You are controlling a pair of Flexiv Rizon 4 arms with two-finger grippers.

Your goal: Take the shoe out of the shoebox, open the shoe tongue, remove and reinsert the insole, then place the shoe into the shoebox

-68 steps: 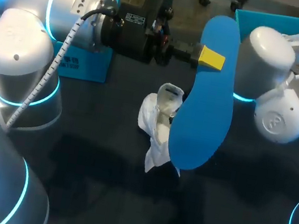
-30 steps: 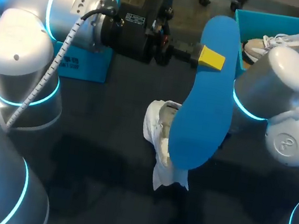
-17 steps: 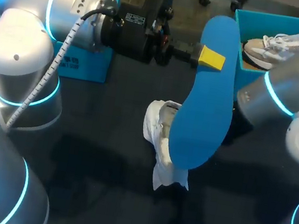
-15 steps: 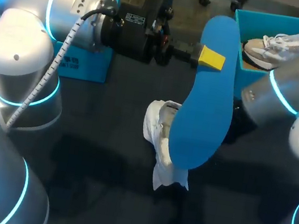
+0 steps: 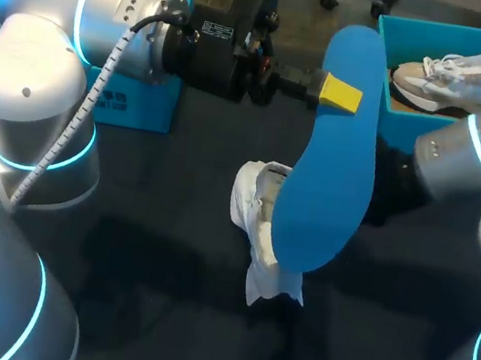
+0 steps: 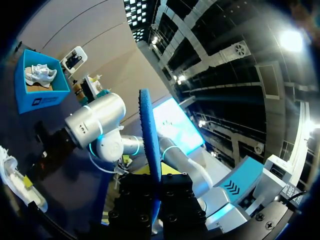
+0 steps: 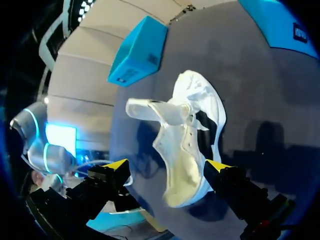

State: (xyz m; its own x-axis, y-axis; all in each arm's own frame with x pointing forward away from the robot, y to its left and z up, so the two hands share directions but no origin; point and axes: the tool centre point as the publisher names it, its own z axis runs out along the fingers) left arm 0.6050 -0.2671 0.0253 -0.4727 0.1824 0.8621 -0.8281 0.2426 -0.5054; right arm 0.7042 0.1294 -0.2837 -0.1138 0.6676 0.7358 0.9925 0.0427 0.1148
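We find no text or number that we can read. Small dark print stands on the side wall of the closed blue box (image 5: 148,95), too small to make out. In the left wrist view the shoebox (image 6: 30,97) bears like print on its wall, just as unreadable. In the right wrist view both boxes show only dark, illegible marks.

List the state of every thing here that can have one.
Left gripper: shut on the insole.
Right gripper: open, holding nothing.
Insole: out of the shoe, held up above the table.
Shoe: on the table, tongue pulled open, no insole inside.
Shoebox: open, a second shoe inside.
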